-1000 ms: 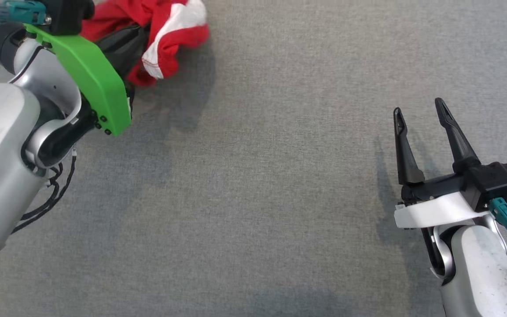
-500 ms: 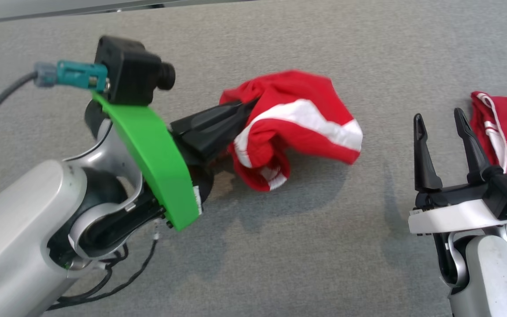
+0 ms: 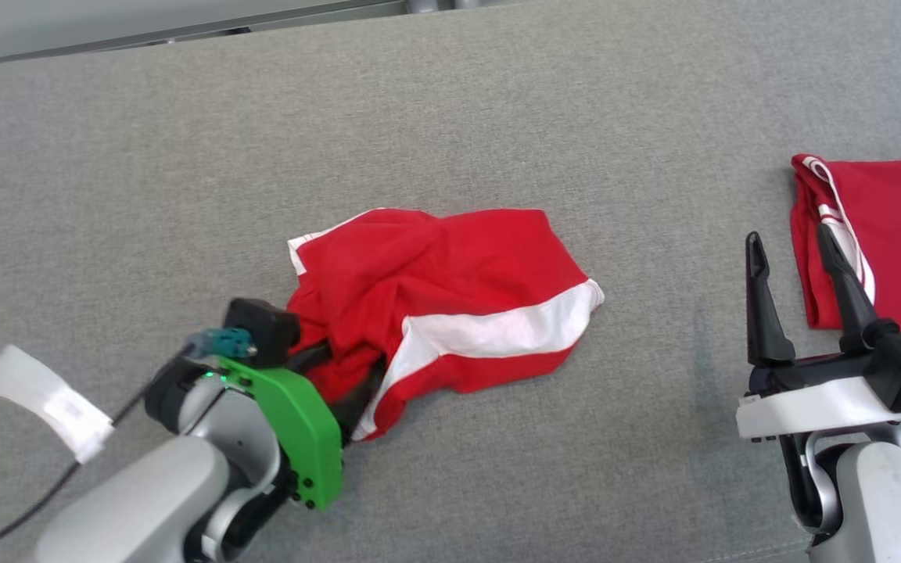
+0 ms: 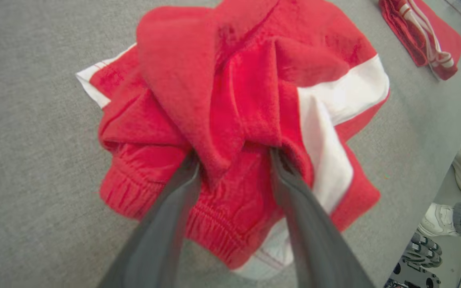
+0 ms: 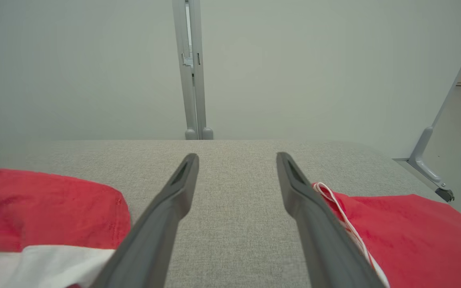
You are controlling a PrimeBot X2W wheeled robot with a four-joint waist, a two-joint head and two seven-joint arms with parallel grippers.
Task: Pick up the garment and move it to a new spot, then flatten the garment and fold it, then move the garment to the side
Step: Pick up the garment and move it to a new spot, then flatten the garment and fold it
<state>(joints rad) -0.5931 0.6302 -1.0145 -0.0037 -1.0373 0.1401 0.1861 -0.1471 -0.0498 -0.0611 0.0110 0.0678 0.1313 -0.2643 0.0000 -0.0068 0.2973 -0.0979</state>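
Dropped lower now, my left gripper (image 4: 233,155) noses into the garment (image 3: 450,313), jaws parted (right gripper (image 3: 791,246), lower right, spread wide).

We see the crumpled red-and-white garment (image 3: 450,297) lying mid-bench (image 3: 497,94), our left gripper (image 3: 341,375) tucked into its near edge. Our right gripper (image 3: 787,234) hovers, fingers (image 3: 763,313) apart, beside a second red garment (image 3: 900,227).

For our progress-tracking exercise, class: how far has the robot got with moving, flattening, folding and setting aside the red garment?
Done, apparently: the crumpled red-and-white cloth garment lies on the grey fabric surface. In hand: the left hand, spread open around a fold, seems to be letting go; the right hand is open, apart. Left: flattening, folding, moving aside, since the cloth is bunched.
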